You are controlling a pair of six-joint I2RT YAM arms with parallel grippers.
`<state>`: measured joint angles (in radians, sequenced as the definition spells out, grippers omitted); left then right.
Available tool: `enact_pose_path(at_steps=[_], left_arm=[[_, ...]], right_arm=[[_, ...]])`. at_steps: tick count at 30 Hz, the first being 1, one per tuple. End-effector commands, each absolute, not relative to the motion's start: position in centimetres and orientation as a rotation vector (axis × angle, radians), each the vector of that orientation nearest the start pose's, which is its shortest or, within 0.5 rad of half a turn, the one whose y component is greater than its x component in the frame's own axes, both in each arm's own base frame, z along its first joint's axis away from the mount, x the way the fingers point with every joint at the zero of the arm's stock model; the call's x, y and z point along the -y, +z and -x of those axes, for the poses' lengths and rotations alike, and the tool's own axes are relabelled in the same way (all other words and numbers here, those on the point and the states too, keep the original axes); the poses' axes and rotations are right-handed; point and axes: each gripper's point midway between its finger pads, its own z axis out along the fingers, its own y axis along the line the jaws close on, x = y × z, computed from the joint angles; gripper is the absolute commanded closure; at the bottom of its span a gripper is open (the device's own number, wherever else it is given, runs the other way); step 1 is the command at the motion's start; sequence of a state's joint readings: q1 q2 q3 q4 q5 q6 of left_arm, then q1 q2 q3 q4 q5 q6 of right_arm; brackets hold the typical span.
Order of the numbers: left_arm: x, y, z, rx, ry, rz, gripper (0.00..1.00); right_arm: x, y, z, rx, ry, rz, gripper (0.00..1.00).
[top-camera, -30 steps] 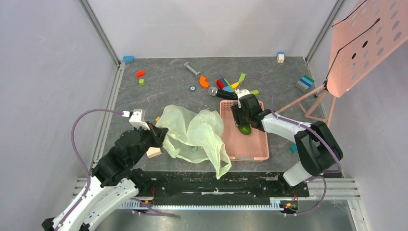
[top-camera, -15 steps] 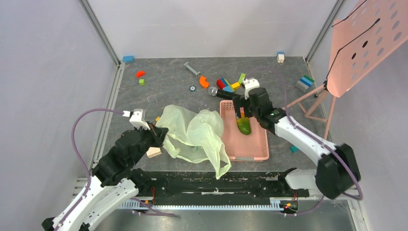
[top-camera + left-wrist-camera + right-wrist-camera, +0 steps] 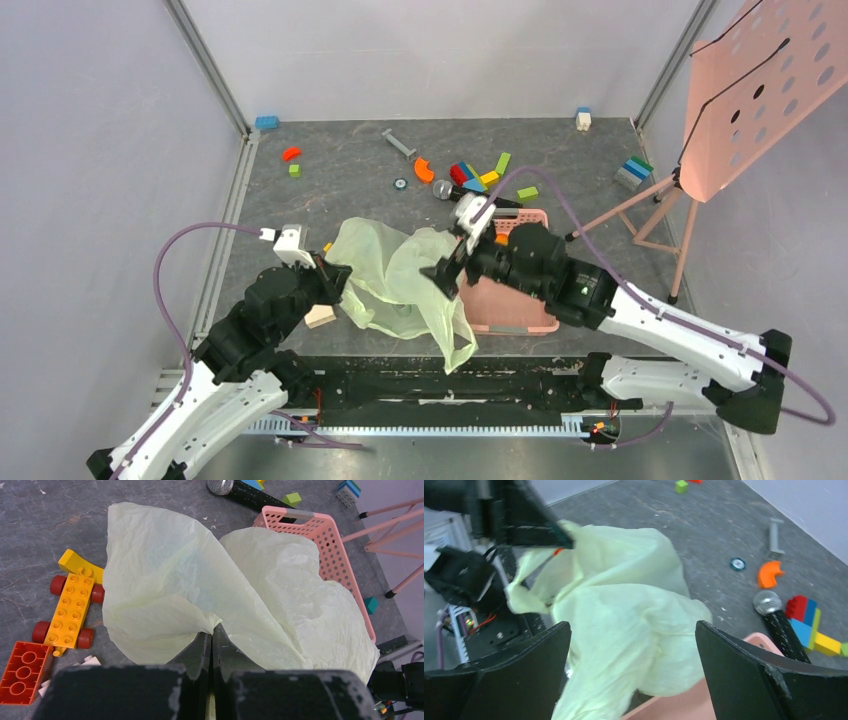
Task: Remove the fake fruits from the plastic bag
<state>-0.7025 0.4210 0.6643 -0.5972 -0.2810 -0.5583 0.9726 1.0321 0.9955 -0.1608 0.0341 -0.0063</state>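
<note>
The pale green plastic bag [image 3: 400, 280] lies crumpled on the grey table, left of the pink basket [image 3: 520, 318]. My left gripper [image 3: 335, 280] is shut on the bag's left edge; in the left wrist view [image 3: 212, 628] the film is pinched between the closed jaws, and the bag [image 3: 200, 575] fans out ahead. My right gripper [image 3: 447, 268] is open and empty above the bag's right side. In the right wrist view [image 3: 632, 625] its jaws stand wide apart over the bag [image 3: 624, 605]. Only a bit of orange fruit shows in the basket; my right arm hides most of the basket's inside.
A microphone [image 3: 452, 192] and coloured blocks [image 3: 475, 177] lie behind the basket. A yellow toy car [image 3: 72, 605] and a red brick [image 3: 22, 672] lie left of the bag. A pink perforated stand [image 3: 760, 90] is at the right. Small pieces [image 3: 292, 155] are scattered at the back.
My right arm left the green-orange fruit in the basket and swung left and nearer, over the bag's right side. The left gripper kept its hold on the bag.
</note>
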Motion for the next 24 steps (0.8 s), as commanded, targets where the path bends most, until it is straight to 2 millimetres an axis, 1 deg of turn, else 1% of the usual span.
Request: enact_pose_path(at_steps=[1,4,7,10,16,18,20,21,22,24], left_arm=[[13.0,23.4,-19.0,-1.918,-0.638,0.079,0.95],[13.1,23.5,-19.0,-1.920,-0.638,0.071,0.96],[13.2,23.5,-19.1,-1.923,-0.637,0.067,0.96],[13.2,23.6,-19.1,-1.920,-0.641,0.068,0.96],[13.0,23.7,-19.0,-1.915,-0.637,0.072,0.96],[12.9,23.7,-19.0,-1.914,-0.634,0.072,0.96],[12.9,23.8,-19.0,-1.913,-0.633,0.073,0.96],[12.9,23.8,-19.0,-1.912,-0.633,0.073,0.96],[12.8,23.8,-19.0,-1.912,-0.630,0.074,0.96],[12.7,24.0,-19.0,-1.908,-0.629,0.076,0.96]], right_arm=[[-30.8,30.0,-19.6,-1.543,0.518,0.888,0.02],[-31.8,27.6,-18.3,-1.541,0.440,0.969,0.02],[-33.0,25.9,-17.0,-1.505,0.380,1.040,0.02],[-33.3,24.9,-17.3,-1.507,0.295,1.044,0.02],[-34.6,23.3,-18.0,-1.510,0.223,1.085,0.02],[-34.8,22.9,-18.4,-1.511,0.184,1.096,0.02],[-35.1,22.7,-19.3,-1.525,0.135,1.085,0.02],[-35.0,22.6,-19.9,-1.539,0.111,1.072,0.05],[-34.8,22.6,-20.7,-1.562,0.093,1.047,0.11],[-34.7,22.8,-22.1,-1.607,0.130,0.994,0.26]])
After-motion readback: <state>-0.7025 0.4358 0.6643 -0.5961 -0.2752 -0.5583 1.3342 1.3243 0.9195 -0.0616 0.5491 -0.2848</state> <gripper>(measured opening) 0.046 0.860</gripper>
